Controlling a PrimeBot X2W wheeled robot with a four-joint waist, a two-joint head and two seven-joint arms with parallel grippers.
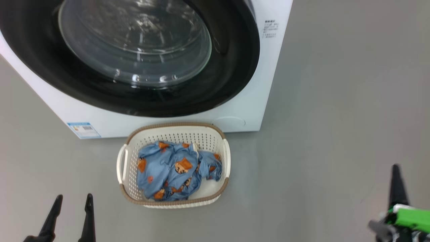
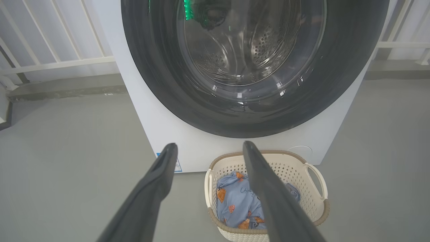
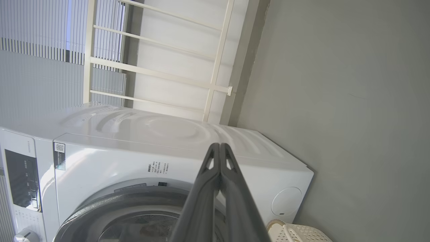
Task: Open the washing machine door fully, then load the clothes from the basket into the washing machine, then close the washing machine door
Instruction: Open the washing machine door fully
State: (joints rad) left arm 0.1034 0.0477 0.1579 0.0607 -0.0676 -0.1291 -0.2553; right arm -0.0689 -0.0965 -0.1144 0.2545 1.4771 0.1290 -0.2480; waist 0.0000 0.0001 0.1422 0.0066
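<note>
The white washing machine (image 1: 248, 101) stands ahead with its round black door (image 1: 231, 74) slightly ajar. On the floor right before it sits the cream basket (image 1: 174, 132), and the light-blue bear-print clothes (image 1: 174, 169) lie in it. My left gripper (image 1: 74, 201) is open at the lower left, empty, short of the basket. In the left wrist view the left gripper (image 2: 208, 146) frames the machine's base, with the door (image 2: 158, 84), basket (image 2: 312, 201) and clothes (image 2: 235, 201) beyond. My right gripper (image 1: 396, 169) is shut at the lower right; in its wrist view the right gripper (image 3: 219, 145) is pressed together, empty, before the machine (image 3: 168, 134).
Grey floor (image 1: 336, 117) spreads wide to the right of the machine and around the basket. A blue label sticker (image 1: 83, 129) sits low on the machine's front. White railing (image 2: 50, 60) and a raised ledge run behind the machine. A control panel (image 3: 23, 181) is on the machine's upper front.
</note>
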